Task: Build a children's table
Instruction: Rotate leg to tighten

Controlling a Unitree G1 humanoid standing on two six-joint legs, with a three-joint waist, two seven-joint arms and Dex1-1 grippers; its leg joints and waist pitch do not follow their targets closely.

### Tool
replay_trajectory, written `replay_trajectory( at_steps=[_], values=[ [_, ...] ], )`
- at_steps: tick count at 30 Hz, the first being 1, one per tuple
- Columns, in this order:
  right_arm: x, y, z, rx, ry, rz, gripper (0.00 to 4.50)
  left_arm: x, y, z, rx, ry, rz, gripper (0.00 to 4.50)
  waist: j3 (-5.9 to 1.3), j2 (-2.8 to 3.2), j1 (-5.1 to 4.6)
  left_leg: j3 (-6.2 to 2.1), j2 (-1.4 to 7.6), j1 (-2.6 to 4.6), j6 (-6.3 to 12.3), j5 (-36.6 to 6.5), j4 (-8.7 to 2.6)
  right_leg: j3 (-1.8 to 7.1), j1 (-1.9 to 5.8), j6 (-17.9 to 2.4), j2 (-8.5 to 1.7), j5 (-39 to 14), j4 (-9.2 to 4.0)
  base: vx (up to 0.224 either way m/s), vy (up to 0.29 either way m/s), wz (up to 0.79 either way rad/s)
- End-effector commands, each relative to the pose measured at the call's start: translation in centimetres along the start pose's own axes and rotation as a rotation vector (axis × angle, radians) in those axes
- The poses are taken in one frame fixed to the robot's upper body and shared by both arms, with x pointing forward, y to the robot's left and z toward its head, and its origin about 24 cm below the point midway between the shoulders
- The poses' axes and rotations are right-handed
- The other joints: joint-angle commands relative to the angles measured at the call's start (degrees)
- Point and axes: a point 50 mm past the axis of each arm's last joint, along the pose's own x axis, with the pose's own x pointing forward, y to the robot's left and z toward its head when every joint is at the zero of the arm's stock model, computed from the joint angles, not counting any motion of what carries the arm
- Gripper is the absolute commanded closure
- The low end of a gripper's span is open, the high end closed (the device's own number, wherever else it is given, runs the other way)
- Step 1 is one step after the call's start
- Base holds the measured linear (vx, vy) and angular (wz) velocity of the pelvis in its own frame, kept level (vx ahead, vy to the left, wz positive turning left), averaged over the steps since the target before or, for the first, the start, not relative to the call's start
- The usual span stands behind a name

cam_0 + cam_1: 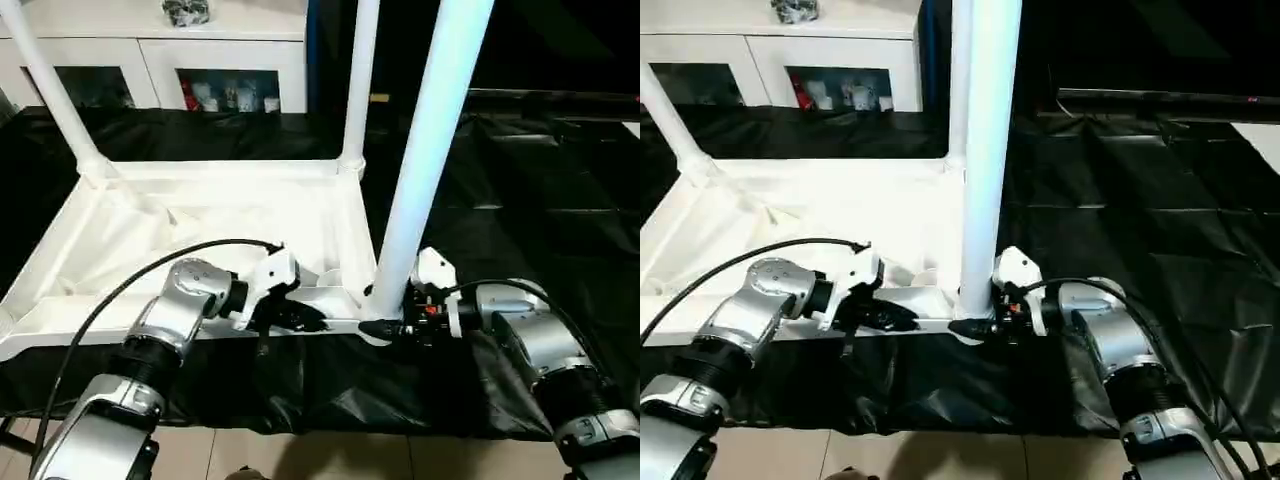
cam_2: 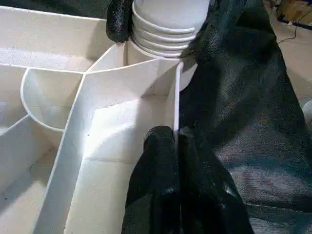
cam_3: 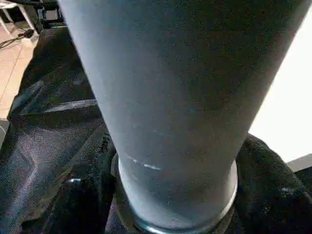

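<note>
Three legs are seen standing in the upturned tabletop (image 1: pixel 200 215) on the black-draped surface (image 1: pixel 560 200), its near rim pinched by the left hand (image 2: pixel 175 146) while the near-right leg (image 1: pixel 425 150) sits between the right hand's (image 1: pixel 392 326) fingers at its socket, whether clamped cannot be told, a fourth leg seemingly left.

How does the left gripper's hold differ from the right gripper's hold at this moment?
The left gripper is shut on the thin near rim of the tabletop; the right gripper sits around the base of the near leg. The left gripper pinches a flat wall edge; the right gripper's fingers stand wide, on either side of a round tube. Both work at the same near corner.
</note>
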Motion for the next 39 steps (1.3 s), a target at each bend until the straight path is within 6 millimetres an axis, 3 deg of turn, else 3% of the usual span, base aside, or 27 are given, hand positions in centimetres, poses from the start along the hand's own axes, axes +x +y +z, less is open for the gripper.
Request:
replay_trajectory(
  at_steps=[1,2,4,5,7,8,9,10,12,13,15,16,18,19,22,24,28,33,37,39],
  values=[
    [2.8,2.3,-0.5,0.008,0.025,0.192,1.65,0.4,0.5,1.0,0.022,-0.034,0.034,4.50,-3.15,-0.96,0.20,-0.76,2.02,0.16,3.73,-12.6,-3.32,2.28,2.67,-12.3,-3.28,-14.1,-3.97,0.000,0.000,0.00],
    [3.2,1.9,-0.5,0.033,-0.006,0.113,1.68,0.8,1.0,1.3,0.024,-0.053,0.117,4.50,-3.16,-0.60,0.22,-0.82,2.08,0.20,3.51,-12.8,-3.34,2.29,2.62,-12.3,-3.33,-14.4,-3.96,0.000,0.000,0.00],
    [4.2,1.0,-0.6,0.062,-0.037,-0.077,1.70,1.6,1.7,2.0,-0.001,-0.116,0.258,4.50,-2.93,-0.75,-0.18,-0.80,1.88,0.33,2.44,-14.3,-3.51,2.29,2.38,-11.8,-3.28,-16.7,-4.36,0.000,0.000,0.00],
    [4.7,0.5,-0.7,0.095,-0.046,-0.178,1.71,2.1,1.9,2.4,-0.015,-0.139,0.318,4.50,-2.92,-0.50,-0.22,-1.00,1.84,0.57,1.57,-15.3,-3.64,2.30,2.38,-10.9,-3.51,-19.6,-4.67,0.000,0.000,0.00],
    [5.2,0.1,-0.7,0.120,-0.056,-0.262,1.73,2.6,1.9,2.6,-0.034,-0.151,0.346,4.50,-2.73,-0.81,-0.67,-1.25,1.66,0.49,0.76,-16.7,-3.91,2.14,2.51,-9.0,-3.46,-24.2,-5.12,0.000,0.000,0.00],
    [6.0,-0.4,-0.7,0.186,-0.070,-0.391,1.73,3.6,1.8,2.8,-0.053,-0.160,0.389,4.50,-2.76,-0.71,-0.76,-1.17,1.81,0.86,0.56,-17.2,-3.93,2.40,2.03,-8.6,-3.53,-24.9,-5.32,0.000,0.000,0.00],
    [6.0,-0.4,-0.7,0.186,-0.070,-0.391,1.73,3.6,1.8,2.8,-0.053,-0.160,0.389,4.50,-2.64,-0.64,-1.32,-1.35,1.73,0.69,0.20,-17.9,-4.10,2.34,2.05,-8.5,-3.47,-25.8,-5.39,0.000,0.000,0.00],
    [6.1,-0.4,-0.8,0.192,-0.070,-0.402,1.73,3.7,1.7,2.8,-0.055,-0.161,0.393,4.50,-2.72,-0.72,-1.43,-1.47,1.62,0.57,0.17,-17.9,-4.12,2.20,2.25,-8.2,-3.44,-26.1,-5.39,0.000,0.000,0.00],
    [7.2,-0.5,-0.8,0.247,-0.072,-0.506,1.73,4.8,1.4,2.9,-0.076,-0.167,0.431,4.50,-2.70,-0.73,-1.70,-1.37,1.49,0.70,0.82,-18.1,-4.04,2.35,1.95,-7.7,-3.36,-26.5,-5.66,0.000,0.000,0.00],
    [7.4,-0.5,-0.7,0.258,-0.075,-0.523,1.73,5.1,1.4,2.9,-0.077,-0.166,0.438,4.50,-2.79,-1.18,-1.78,-1.35,1.51,0.59,1.00,-17.6,-4.01,2.34,2.06,-7.6,-3.34,-26.2,-5.60,0.000,0.000,0.00],
    [8.5,-0.4,-0.1,0.267,-0.109,-0.569,1.73,6.0,1.1,3.1,-0.070,-0.161,0.452,4.50,-2.82,-0.92,-1.69,-1.31,1.55,0.52,1.36,-17.1,-4.02,2.46,1.90,-7.3,-3.38,-25.3,-5.63,0.000,0.000,0.00],
    [9.1,0.0,0.4,0.231,-0.124,-0.548,1.73,6.3,0.9,3.3,-0.063,-0.165,0.450,4.50,-2.84,-1.18,-1.67,-1.25,1.54,0.46,1.46,-17.0,-4.00,2.49,1.91,-7.2,-3.37,-25.0,-5.60,0.000,0.000,0.00],
    [9.6,0.4,0.9,0.196,-0.145,-0.504,1.73,6.6,0.8,3.5,-0.060,-0.174,0.447,4.50,-2.90,-1.06,-1.57,-1.24,1.53,0.34,2.00,-16.4,-4.00,2.50,1.99,-7.2,-3.31,-23.4,-5.44,0.000,0.000,0.00],
    [9.5,0.4,1.1,0.211,-0.165,-0.491,1.18,6.5,0.8,3.6,-0.059,-0.177,0.444,4.50,-2.89,-1.01,-1.57,-1.22,1.55,0.37,2.08,-16.4,-4.01,2.51,1.97,-7.4,-3.29,-23.1,-5.41,0.000,0.000,0.00],
    [8.9,0.1,1.3,0.244,-0.198,-0.483,1.04,6.1,0.8,3.6,-0.051,-0.175,0.430,4.50,-2.85,-0.85,-1.55,-1.22,1.54,0.28,2.42,-16.5,-4.05,2.52,2.04,-7.5,-3.30,-22.7,-5.37,0.000,0.000,0.00],
    [8.0,-0.1,1.3,0.196,-0.186,-0.467,0.67,5.5,0.8,3.3,-0.041,-0.173,0.408,4.50,-2.87,-0.98,-1.57,-1.19,1.53,0.29,2.38,-16.6,-4.02,2.52,2.06,-7.5,-3.27,-22.7,-5.40,0.000,0.000,0.00],
    [6.4,-0.1,1.0,0.124,-0.161,-0.374,0.67,4.4,0.4,2.8,-0.008,-0.159,0.318,4.50,-3.11,-1.12,-1.37,-1.17,1.64,-0.06,3.19,-14.6,-3.85,2.57,2.42,-8.3,-3.24,-18.5,-4.85,0.000,0.000,0.00],
    [4.4,1.3,0.4,0.056,-0.132,-0.127,0.67,2.9,0.1,2.1,0.017,-0.128,0.201,4.50,-3.33,-1.03,-0.60,-0.69,1.72,-0.19,6.08,-9.6,-3.10,2.35,2.75,-11.5,-2.93,-9.3,-3.78,0.000,0.000,0.00],
    [3.4,2.1,0.1,0.045,-0.101,0.023,0.67,2.2,0.1,1.7,0.020,-0.106,0.152,4.50,-3.35,-1.03,-0.26,-0.59,1.90,-0.06,6.24,-9.4,-2.99,2.24,2.69,-12.8,-2.89,-8.5,-3.53,0.000,0.000,0.00],
    [3.0,2.5,-0.1,0.045,-0.075,0.096,0.67,1.9,0.0,1.6,0.024,-0.090,0.120,4.50,-3.20,-0.97,0.06,-0.61,1.99,0.06,5.69,-10.9,-3.11,2.25,2.60,-12.7,-2.99,-10.9,-3.76,0.000,0.000,0.00]
  ],
)
